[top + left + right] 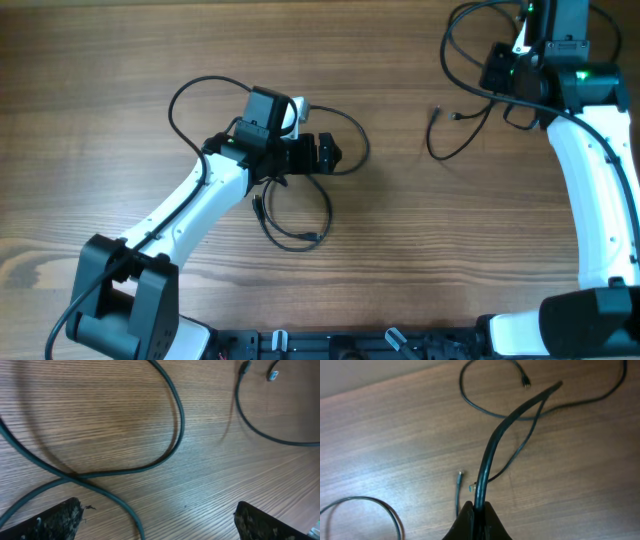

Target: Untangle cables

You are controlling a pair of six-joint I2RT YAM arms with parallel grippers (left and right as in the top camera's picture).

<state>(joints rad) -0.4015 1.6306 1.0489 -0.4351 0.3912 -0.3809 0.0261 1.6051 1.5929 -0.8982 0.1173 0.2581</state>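
overhead first: the left gripper (333, 154) hangs low over the brown wood-grain table (420, 260), right above a thin black looping cable (300, 238) — one loop arcs behind the wrist, another trails toward the near edge. the white left arm (190, 200) and its black wrist block cover the middle of that cable, so where the strands cross is hidden from up here. far right, the right gripper (497, 68) sits near the table's back corner. a second thin black cable (445, 152) lies in a loose curve just left of it, well apart from the first. neither set of jaws can be read from above.

left wrist view fills that in: the two dark fingertips (50, 520) stand spread wide at the bottom corners, only wood and a strand of the cable between them, touching nothing. just ahead, the looping cable (177, 425) crosses over itself near the left fingertip. in the top right corner the second cable (250, 422) shows its small plug ends (272, 375).

right wrist view: the fingers (465, 522) are pressed together on a pinched black cord (492, 445), which rises from the grip clear of the table. it cuts across the view and hides part of the thinner strands (470, 400) lying on the wood beyond — one ends in a tiny connector (525, 381). whether the pinched cord is the second cable's other end, i can't tell.
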